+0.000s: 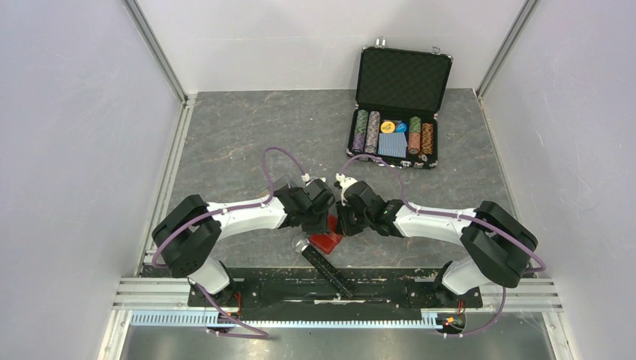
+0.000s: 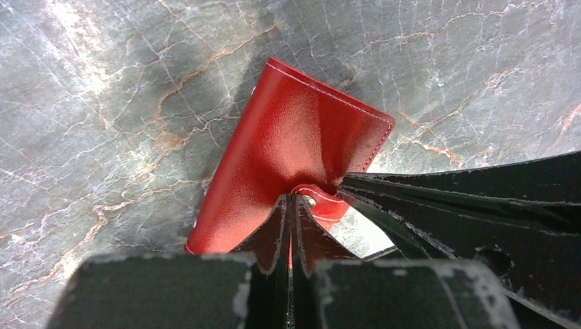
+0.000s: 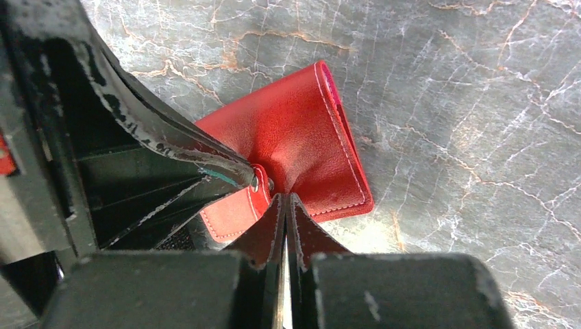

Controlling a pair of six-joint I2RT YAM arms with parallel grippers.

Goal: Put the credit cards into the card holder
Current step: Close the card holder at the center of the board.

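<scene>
The red card holder (image 1: 326, 241) lies on the grey marble-patterned table between both arms, near the front edge. It fills the middle of the left wrist view (image 2: 294, 137) and the right wrist view (image 3: 294, 137), cover side up. My left gripper (image 2: 293, 200) is shut, pinching the holder's red leather by its snap tab (image 2: 322, 205). My right gripper (image 3: 284, 199) is shut on the cover right beside it, so the two grippers nearly touch (image 1: 336, 219). The leather puckers at both pinches. No credit cards show in any view.
An open black poker-chip case (image 1: 397, 112) with chip rows and a blue card deck stands at the back right. The clear end of a long black stick lies just left of the holder. Metal rails (image 1: 169, 172) border the table's left side and front.
</scene>
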